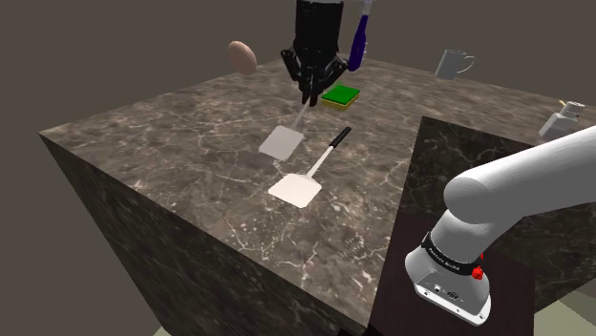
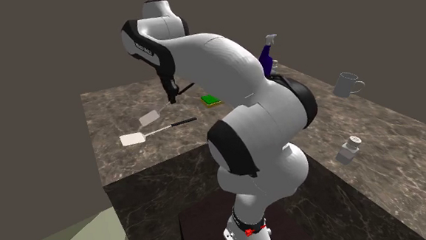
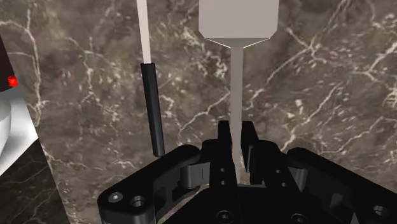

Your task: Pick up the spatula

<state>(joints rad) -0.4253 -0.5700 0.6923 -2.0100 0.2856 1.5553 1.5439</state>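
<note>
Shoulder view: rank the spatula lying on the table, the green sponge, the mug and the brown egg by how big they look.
1. Spatula lying on the table, clearly largest.
2. Green sponge, mug and brown egg look about alike. All three sit farther back, so I won't rank them.

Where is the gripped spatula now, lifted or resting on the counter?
Lifted. The gripper is shut on the spatula by its shank, and the blade hangs above the counter. A second spatula lies flat.
</note>
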